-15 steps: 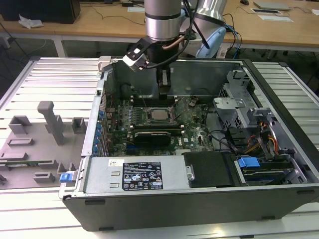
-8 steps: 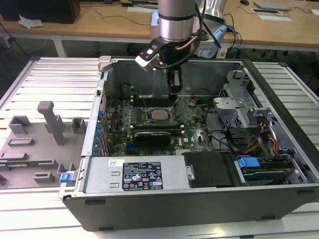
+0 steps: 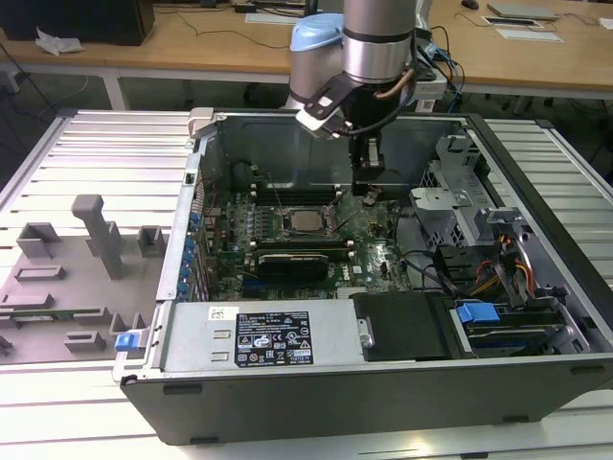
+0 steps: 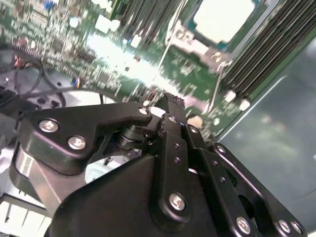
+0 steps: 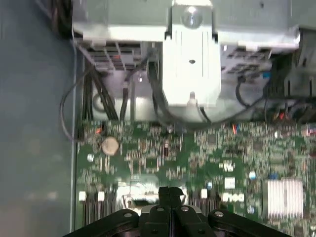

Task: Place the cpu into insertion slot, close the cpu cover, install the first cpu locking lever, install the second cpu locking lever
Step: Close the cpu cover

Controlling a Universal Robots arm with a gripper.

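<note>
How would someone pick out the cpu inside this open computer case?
Start at the open computer case and find its green motherboard. Near the board's middle, to the exterior view's left of the gripper, sits the cpu: the one flat silvery square, unlike the long black slots beside it.

Arm (image 3: pixel 378 38): held upright, with the wrist turned straight down.
Gripper (image 3: pixel 368 192): black and narrow, pointed downward.
Fingers (image 5: pixel 164 193) (image 4: pixel 174 123): pressed together tip to tip, as seen in both wrist views.
</note>
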